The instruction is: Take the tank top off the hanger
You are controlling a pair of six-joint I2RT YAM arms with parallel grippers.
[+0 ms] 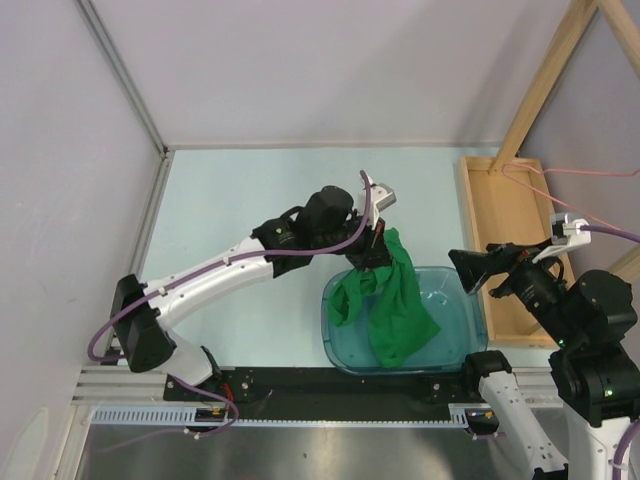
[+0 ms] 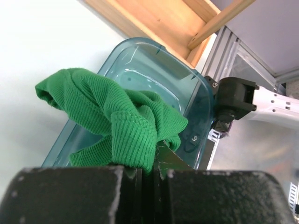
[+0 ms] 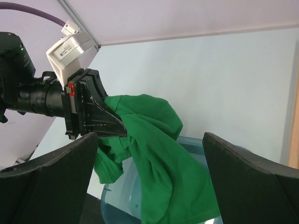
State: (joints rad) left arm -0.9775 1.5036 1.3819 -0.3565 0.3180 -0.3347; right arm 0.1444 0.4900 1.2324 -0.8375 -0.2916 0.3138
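The bright green tank top (image 1: 392,300) hangs bunched from my left gripper (image 1: 382,243), which is shut on a fold of it above the far rim of the teal tub (image 1: 400,368). Its lower part drapes into the tub. The left wrist view shows the ribbed fabric (image 2: 126,121) pinched between the closed fingers (image 2: 70,196). My right gripper (image 1: 462,272) is open and empty at the tub's right side, facing the tank top (image 3: 163,154). A thin pale pink wire, apparently the hanger (image 1: 530,190), lies over the wooden tray at the back right, apart from the garment.
A wooden tray (image 1: 510,250) lies along the right edge, with a slanted wooden frame (image 1: 550,70) above it. White walls close the left and back. A black rail (image 1: 300,385) runs along the near edge by the arm bases.
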